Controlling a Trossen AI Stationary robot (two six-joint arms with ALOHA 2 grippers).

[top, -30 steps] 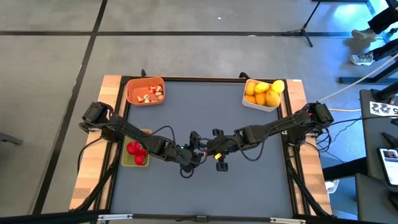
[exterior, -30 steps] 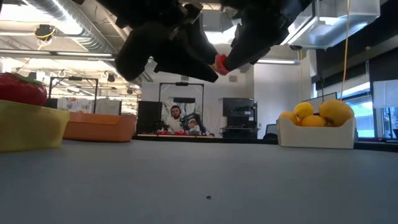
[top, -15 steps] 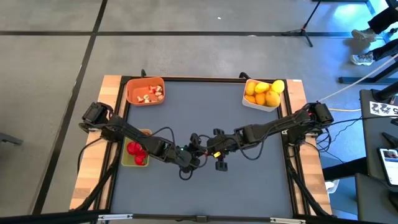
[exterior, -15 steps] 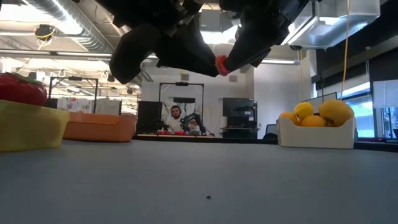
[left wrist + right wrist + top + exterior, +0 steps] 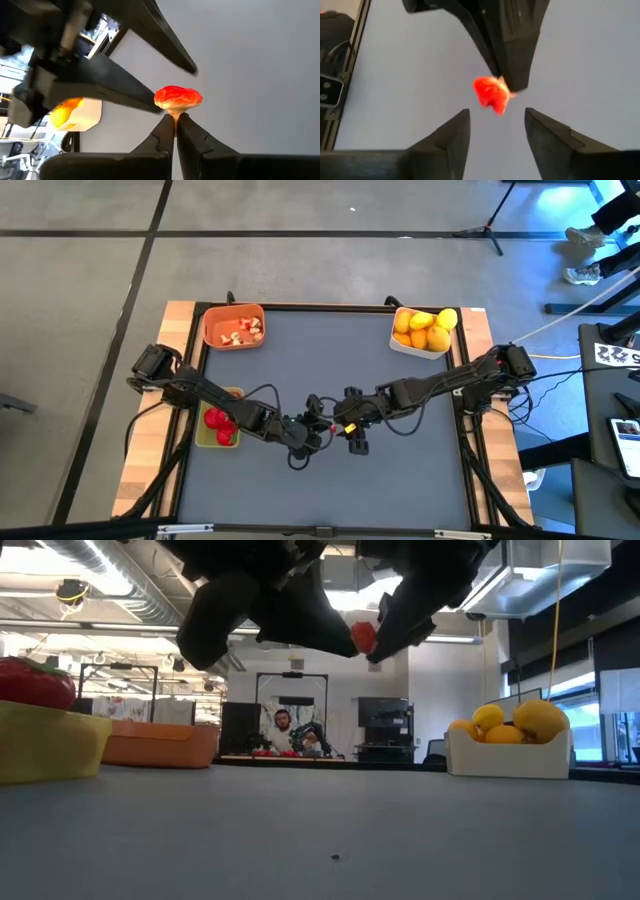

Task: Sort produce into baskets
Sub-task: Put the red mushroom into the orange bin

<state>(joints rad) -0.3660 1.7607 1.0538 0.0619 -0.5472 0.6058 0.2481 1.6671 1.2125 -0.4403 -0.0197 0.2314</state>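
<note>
Both grippers meet in mid-air over the middle of the table. A small red piece of produce with a pale base [image 5: 178, 96] [image 5: 490, 95] [image 5: 363, 636] sits in my shut left gripper [image 5: 175, 127] [image 5: 316, 423]. My right gripper [image 5: 495, 127] [image 5: 342, 423] faces it, open, with its fingertips on either side of the piece and just short of it. Three baskets stand on the table: an orange basket [image 5: 234, 326] with pale-and-red bits, a white basket [image 5: 421, 330] with citrus, and a yellow-green basket [image 5: 217, 430] with red produce. My left gripper pinches the piece's pale lower end [image 5: 175, 114] between its two fingertips. The fingers come from the table's left, slanting slightly down. The red part sticks out beyond the tips, and the piece is lifted clear of the table.
The grey mat [image 5: 330, 480] lies bare around and below the grippers. The baskets stand at the far left, far right and left edge. Beyond the table the low view shows a room with a person [image 5: 283, 730] at a desk.
The red piece has passed from my right gripper to my left. My left gripper has shut on its pale end. My right gripper has opened, let go and drawn back a little toward the table's right. The piece stays in the air.
</note>
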